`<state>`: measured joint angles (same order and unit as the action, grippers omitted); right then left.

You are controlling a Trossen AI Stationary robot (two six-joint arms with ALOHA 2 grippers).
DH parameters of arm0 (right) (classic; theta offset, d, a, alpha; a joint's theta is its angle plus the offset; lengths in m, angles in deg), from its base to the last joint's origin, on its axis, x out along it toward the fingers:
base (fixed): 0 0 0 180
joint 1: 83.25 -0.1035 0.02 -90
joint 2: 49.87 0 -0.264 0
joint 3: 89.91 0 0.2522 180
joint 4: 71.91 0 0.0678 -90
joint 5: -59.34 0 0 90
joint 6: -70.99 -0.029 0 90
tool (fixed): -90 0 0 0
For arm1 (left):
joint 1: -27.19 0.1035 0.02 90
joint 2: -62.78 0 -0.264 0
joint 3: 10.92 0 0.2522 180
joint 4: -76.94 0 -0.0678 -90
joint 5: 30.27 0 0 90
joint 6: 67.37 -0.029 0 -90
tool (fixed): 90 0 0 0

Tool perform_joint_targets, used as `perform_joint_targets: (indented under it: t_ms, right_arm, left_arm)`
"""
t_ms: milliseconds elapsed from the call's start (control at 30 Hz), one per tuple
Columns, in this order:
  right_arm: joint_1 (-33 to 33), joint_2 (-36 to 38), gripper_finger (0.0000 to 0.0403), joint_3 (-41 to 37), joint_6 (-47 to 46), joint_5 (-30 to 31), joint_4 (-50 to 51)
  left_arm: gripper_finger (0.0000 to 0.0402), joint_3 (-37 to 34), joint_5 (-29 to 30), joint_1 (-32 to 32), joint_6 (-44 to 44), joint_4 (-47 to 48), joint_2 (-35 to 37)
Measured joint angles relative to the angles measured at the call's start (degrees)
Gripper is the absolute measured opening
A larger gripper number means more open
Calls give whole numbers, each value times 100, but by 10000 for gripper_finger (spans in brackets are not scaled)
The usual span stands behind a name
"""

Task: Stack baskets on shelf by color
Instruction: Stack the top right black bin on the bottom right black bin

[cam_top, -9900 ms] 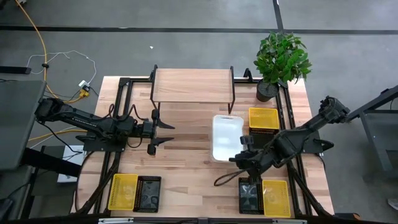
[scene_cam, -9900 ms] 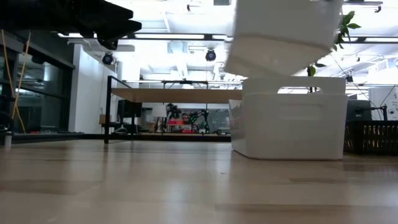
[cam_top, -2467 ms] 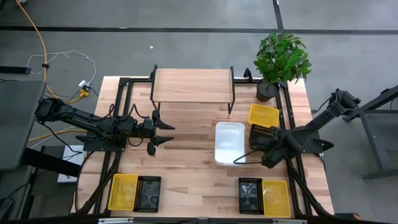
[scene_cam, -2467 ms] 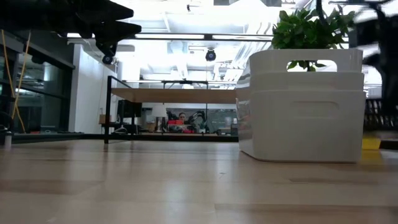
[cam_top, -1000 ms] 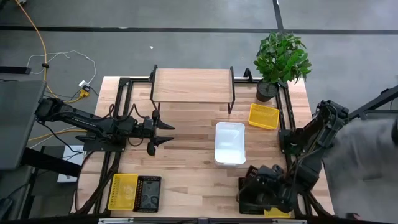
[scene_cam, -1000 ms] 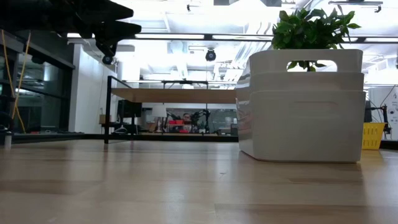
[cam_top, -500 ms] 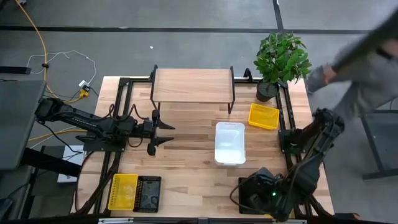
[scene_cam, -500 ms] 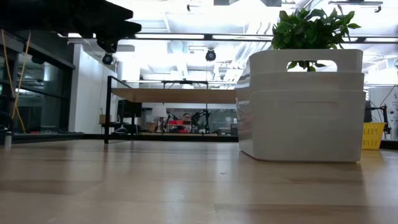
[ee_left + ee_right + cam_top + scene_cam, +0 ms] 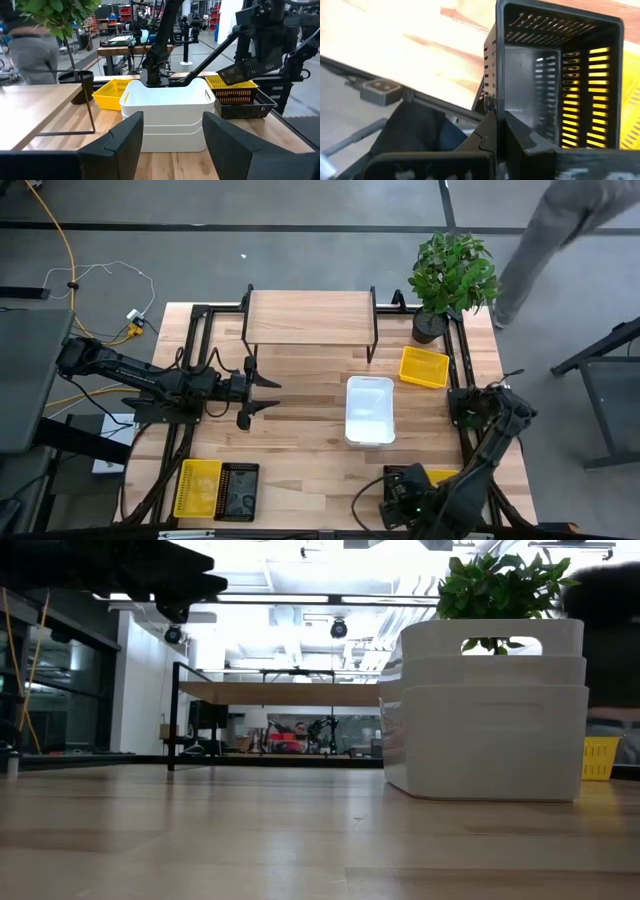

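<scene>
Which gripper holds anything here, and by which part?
The right gripper is shut on the black basket's rim wall. The left gripper is open, empty.

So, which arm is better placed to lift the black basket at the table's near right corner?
The right. Its gripper is shut on another black basket's wall already, just above that one. The left gripper hangs open mid-table, facing the white baskets.

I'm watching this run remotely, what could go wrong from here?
The right gripper pinches only the thin wall of a black basket at the table's near edge, so it may tilt or slip out. Another black basket sits below it and could get knocked. A person is walking close by the plant.
</scene>
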<state>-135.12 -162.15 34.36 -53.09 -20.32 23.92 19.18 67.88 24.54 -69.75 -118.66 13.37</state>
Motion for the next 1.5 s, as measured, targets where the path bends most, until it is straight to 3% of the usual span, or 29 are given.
perform_joint_targets:
  t_ms: [400, 1033, 1500]
  right_arm:
    - [423, -359, 0, 12, -84, -212, 127]
    - [465, -829, 0, 14, -151, -507, 799]
    - [505, -840, 0, 14, -206, -39, 641]
  left_arm:
    - [193, 0, -2, 0, -86, 0, 0]
    - [193, 0, -2, -1, -85, 0, 0]
    - [193, 0, -4, -2, -85, 0, 2]
